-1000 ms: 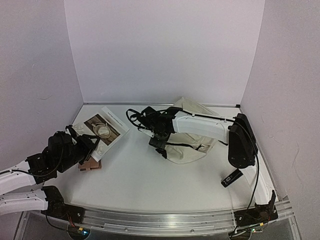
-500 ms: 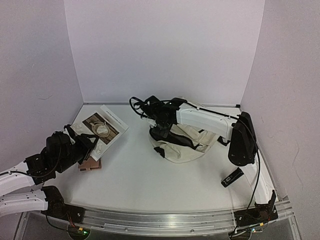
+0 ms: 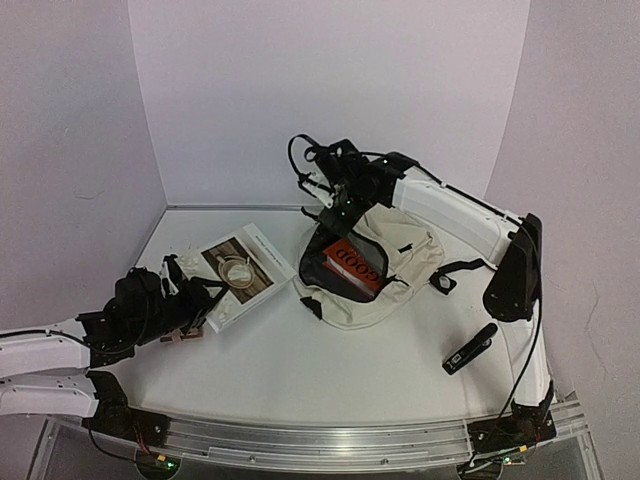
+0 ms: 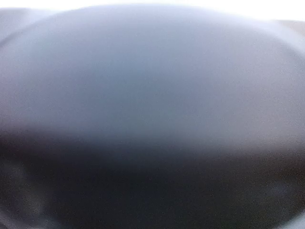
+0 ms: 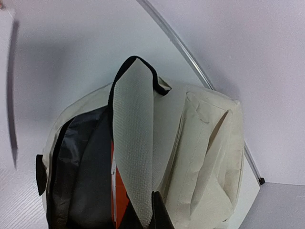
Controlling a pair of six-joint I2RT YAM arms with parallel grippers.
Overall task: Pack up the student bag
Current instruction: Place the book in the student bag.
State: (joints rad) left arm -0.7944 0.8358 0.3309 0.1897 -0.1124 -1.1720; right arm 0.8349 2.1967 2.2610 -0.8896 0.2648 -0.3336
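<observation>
student bag (image 3: 385, 290) at tabletop (image 3: 330, 370) rear centre, mouth open, red book (image 3: 355, 265) inside, right fingers (image 3: 338, 207) closed on its opening flap, left fingers (image 3: 203, 297) apparently clamping edge of picture book (image 3: 245, 275), wrist view blurred

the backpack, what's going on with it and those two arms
The right gripper is shut on a cream opening flap of the student bag, holding its top up so the main pocket gapes open; a red book already lies inside. The left gripper, low at the left of the table, appears to grip a white book with a cup on its cover, not yet in the bag. A small black device lies on the table by the right arm.
</observation>
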